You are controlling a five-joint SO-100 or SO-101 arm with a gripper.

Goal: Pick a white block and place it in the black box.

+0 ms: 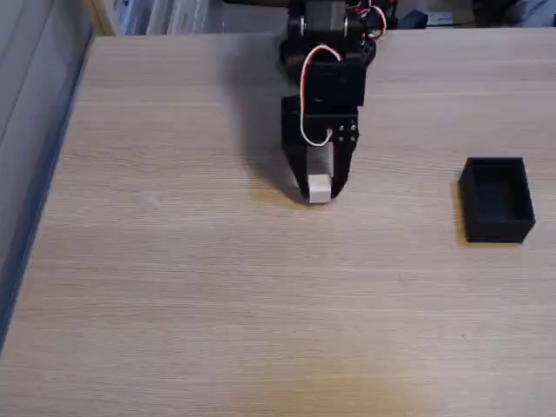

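White block (319, 186) sits btwn gripper (320, 193) tips, clamped (black box (497, 199) well right).

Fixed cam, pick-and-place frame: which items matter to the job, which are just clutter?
Job:
- small white cube block, between the black two-finger gripper tips
- open-top matte black rectangular box, at right

Not job:
- light wood-grain table
- blurred items behind the table's far edge
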